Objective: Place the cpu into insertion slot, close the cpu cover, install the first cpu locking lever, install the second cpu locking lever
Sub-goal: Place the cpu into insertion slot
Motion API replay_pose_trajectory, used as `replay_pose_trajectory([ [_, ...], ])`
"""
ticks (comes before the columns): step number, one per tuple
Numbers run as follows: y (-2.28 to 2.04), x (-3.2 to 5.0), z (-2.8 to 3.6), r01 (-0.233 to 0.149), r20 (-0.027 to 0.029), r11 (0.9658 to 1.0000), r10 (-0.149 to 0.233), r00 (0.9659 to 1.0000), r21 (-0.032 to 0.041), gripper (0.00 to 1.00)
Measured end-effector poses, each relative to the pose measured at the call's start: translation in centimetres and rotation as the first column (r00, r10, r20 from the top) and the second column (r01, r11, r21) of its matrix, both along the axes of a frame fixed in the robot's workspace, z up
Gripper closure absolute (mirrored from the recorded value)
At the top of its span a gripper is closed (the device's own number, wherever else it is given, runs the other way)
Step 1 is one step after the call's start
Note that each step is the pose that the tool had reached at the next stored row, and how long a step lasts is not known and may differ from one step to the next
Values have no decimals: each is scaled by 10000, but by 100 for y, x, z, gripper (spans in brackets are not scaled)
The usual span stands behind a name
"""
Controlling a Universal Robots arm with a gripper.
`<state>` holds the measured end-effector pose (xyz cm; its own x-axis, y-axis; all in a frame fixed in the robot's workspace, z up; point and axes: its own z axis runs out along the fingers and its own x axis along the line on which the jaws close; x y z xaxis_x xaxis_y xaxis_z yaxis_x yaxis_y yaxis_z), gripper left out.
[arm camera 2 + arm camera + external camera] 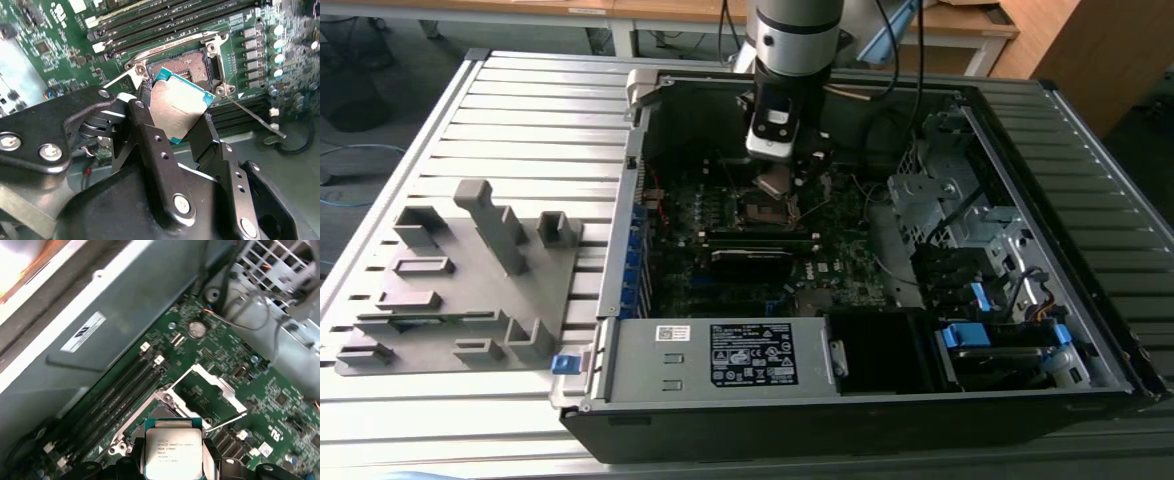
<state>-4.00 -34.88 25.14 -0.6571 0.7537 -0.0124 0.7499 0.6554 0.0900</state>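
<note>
Gripper: the gripper (pixel 173 126) is seen clamped on the cpu (pixel 182 106), with one finger pressed against each of two opposite edges. The metal top and the underside are left untouched, most likely so that the contacts are spared.

Cpu: it is carried in the air just above the insertion slot (pixel 183 67) and is not yet seated. In the second wrist view it is seen tilted relative to the board, so some levelling is judged to be needed before it could drop flat.

Insertion slot: it lies bare and dark on the green board beside the long memory slots (pixel 165 20) — nothing is seen resting in it.

Cpu cover: the cpu cover (pixel 220 389) is swung up and away from the socket (its window shows board behind it), so the way down is left free for the chip.

Locking lever: a thin wire lever (pixel 252 114) is seen released and sticking out to one side of the socket, which is why the cover can stand open.

Arm: in the exterior view the arm is lowered into the open computer case (pixel 627 250), with the wrist held over the socket.

Progress: judged to be well along, near the placing step. The chip is gripped but still turned well out of line with the socket, while the cover and levers are not yet closed.
</note>
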Motion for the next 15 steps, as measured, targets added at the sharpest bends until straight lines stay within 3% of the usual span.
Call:
replay_pose_trajectory([
  [2, 0, 0, -1, 360, 0, 9994, -360, 9994, 0, 46],
  [5, 0, 0, -4, 915, 0, 9958, -915, 9958, 0, 46],
  [8, 0, 0, -6, 1451, 0, 9894, -1451, 9894, 0, 46],
  [12, 0, 0, -7, 2134, -1, 9770, -2134, 9770, -1, 46],
  [15, 0, 0, -8, 2304, 0, 9731, -2304, 9731, 0, 46],
])
